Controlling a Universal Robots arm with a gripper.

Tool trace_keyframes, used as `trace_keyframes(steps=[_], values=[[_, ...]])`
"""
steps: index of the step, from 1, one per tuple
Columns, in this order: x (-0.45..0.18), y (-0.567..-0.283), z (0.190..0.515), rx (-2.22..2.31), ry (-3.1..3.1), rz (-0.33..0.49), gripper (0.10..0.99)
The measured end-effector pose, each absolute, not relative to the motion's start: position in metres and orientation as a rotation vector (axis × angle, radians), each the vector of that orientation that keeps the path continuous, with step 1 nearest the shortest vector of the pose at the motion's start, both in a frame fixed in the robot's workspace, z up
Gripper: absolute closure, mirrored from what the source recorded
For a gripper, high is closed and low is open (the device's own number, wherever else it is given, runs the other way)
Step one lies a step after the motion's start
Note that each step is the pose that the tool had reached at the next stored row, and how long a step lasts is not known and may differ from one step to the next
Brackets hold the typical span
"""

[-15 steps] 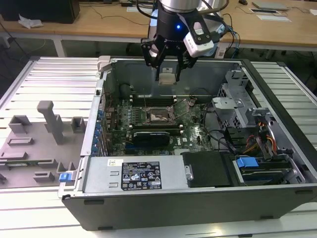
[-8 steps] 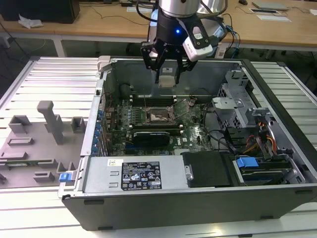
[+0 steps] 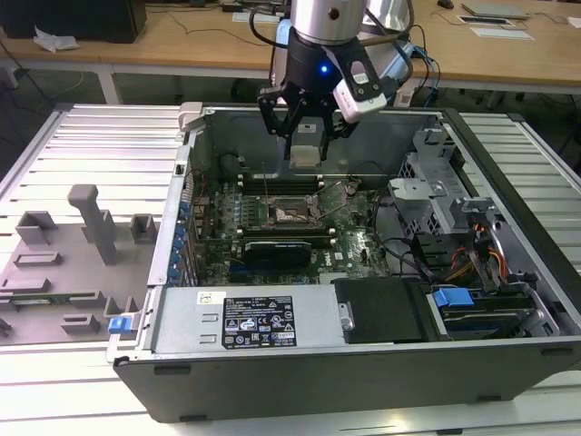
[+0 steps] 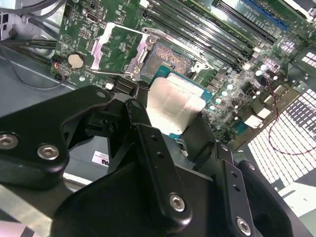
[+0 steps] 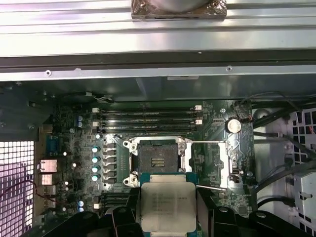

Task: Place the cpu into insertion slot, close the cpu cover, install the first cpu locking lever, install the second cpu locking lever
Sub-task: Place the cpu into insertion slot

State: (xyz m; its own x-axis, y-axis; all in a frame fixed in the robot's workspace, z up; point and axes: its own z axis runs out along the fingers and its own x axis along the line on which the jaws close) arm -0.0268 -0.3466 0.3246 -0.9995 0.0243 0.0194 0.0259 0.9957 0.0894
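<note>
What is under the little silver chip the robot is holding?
The green motherboard with its open socket lies below the cpu in the gripper. The board patch right behind the cpu is hidden.

A silvery cylindrical arm (image 3: 322,18) carries a black gripper (image 3: 307,143) with a blue light (image 3: 324,70), a white camera block (image 3: 359,91) and silver hex screws (image 4: 48,151) in angular links (image 4: 158,163).
</note>
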Motion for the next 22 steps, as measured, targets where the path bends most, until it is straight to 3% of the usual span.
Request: trace_keyframes(steps=[14, 22], values=[[-0.027, -0.346, 0.302, -0.040, -3.120, -0.139, 0.545], [-0.027, -0.346, 0.301, -0.327, -3.111, -0.142, 0.545]])
